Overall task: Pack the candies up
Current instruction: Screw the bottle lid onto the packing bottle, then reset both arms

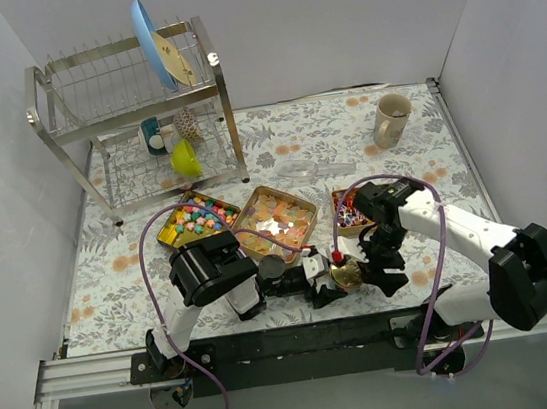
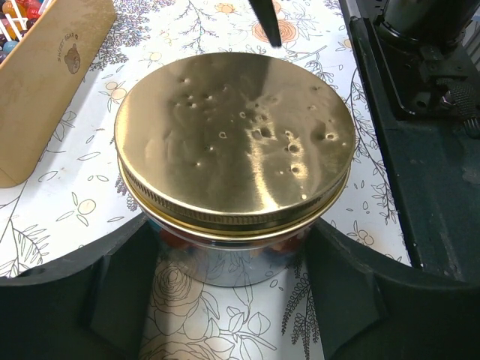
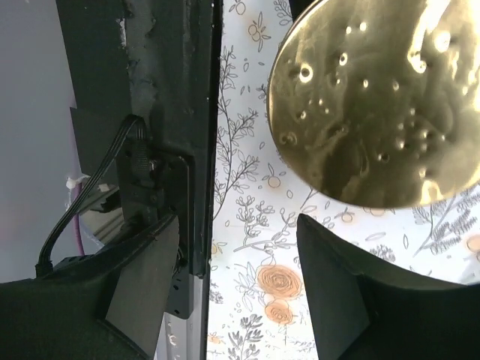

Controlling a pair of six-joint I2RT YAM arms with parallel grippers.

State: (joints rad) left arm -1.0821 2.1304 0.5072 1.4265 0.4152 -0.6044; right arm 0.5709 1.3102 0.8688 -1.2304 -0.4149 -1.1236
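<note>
Three gold tins (image 1: 167, 236) sit in a row at mid-frame of the top view and hold the candies (image 1: 278, 220): pastel lumps (image 1: 199, 214) in the left tin, orange-yellow wrapped pieces in the middle one, and red-white-blue ones (image 1: 350, 215) in the right one. Just below the gap between the middle and right tins, a round jar (image 1: 344, 274) stands upright on the flowered tabletop (image 1: 345, 135), capped by a dented gold lid (image 2: 232, 142).

The left fingers (image 2: 120, 285) reach in from the left of the frame. In the left wrist view they sit snug against both sides of the jar's clear wall, holding it below the lid. Some reddish colour shows through that wall, too blurred to name.

The right fingers (image 3: 330, 285) stand wide apart on the jar's right side in the top view. In the right wrist view only bare tabletop lies between them, and the lid fills the upper right of the frame, clear of both tips.

At the upper left of the top view stands a dish rack (image 1: 129, 102) with a blue plate (image 1: 149, 39) in its top tier. A mug (image 1: 391, 118) stands at the upper right.
</note>
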